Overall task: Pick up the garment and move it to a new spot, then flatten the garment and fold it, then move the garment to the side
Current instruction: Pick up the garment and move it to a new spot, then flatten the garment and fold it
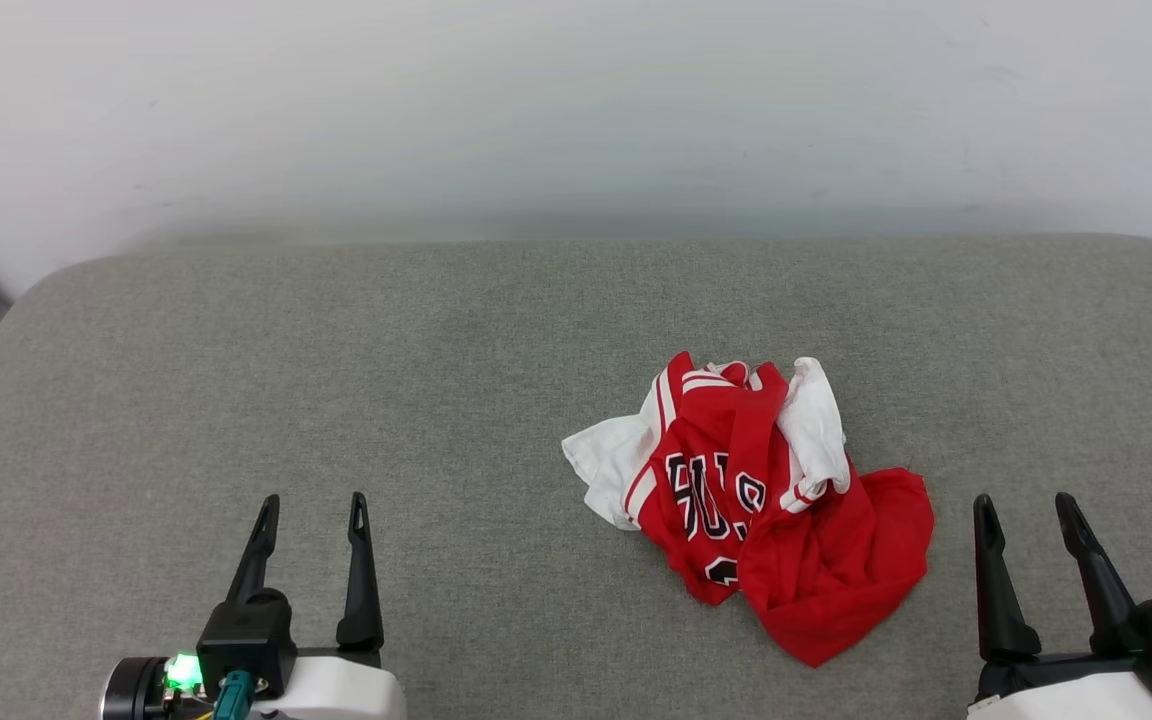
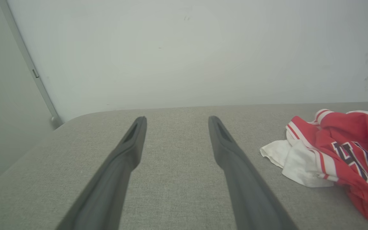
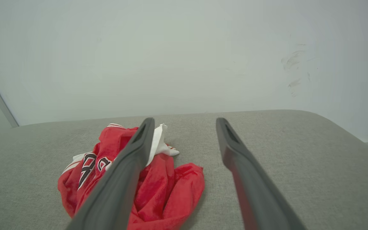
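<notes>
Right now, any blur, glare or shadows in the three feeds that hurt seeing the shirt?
Head view: flat even light, no glare, garment sharp, barely any shadow. Left wrist view: left gripper soft near the lens, garment cropped at the right edge. Right wrist view: right gripper partly covers the garment.

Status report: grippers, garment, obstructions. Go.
Left gripper open, empty. Right gripper open, empty. Garment crumpled on grey cushion, untouched, nearer right gripper. Nothing seen in the way.
</notes>
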### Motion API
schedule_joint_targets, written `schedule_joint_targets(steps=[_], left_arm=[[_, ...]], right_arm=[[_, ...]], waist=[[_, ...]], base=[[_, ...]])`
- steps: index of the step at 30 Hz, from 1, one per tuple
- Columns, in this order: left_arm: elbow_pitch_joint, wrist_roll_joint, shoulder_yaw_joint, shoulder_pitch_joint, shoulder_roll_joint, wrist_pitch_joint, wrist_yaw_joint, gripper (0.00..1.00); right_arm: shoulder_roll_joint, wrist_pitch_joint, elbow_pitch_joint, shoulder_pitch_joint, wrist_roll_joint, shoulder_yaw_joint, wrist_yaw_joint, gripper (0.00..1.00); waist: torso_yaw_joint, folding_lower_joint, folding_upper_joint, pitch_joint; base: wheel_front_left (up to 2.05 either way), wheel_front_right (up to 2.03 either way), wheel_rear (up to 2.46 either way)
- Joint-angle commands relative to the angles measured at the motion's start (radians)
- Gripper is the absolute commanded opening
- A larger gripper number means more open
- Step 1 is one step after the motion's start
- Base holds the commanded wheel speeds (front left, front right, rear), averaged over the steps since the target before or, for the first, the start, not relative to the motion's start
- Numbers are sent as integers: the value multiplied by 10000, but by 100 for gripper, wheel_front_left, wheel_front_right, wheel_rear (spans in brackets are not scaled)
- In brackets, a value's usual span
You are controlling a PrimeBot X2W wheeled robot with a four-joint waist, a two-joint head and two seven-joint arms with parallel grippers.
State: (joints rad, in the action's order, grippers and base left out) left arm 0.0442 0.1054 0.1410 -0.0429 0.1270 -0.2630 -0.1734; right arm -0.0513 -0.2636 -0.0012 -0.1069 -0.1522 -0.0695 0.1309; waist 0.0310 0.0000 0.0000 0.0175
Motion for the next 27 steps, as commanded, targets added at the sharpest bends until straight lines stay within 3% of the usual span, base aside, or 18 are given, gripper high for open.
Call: schedule_joint_targets(steps=[1,14,27], left_arm=[[20,-78,-69,-99,-27,-26,63,100],[148,-270,-622,362,-376,-26,617,100],[855,-427,-753,4344,567,-25,2126,100]], right_arm=[[20,-17,2,-87,-82,-11,-3,100],[20,-17,-30,53,-30,-9,-3,100],[22,-17,-327,640,221,-17,-3,100]], waist=[[-1,0,0,0],[-46,0,0,42],[-252,0,0,863]], base=[[0,0,0],[0,0,0],[0,0,0]])
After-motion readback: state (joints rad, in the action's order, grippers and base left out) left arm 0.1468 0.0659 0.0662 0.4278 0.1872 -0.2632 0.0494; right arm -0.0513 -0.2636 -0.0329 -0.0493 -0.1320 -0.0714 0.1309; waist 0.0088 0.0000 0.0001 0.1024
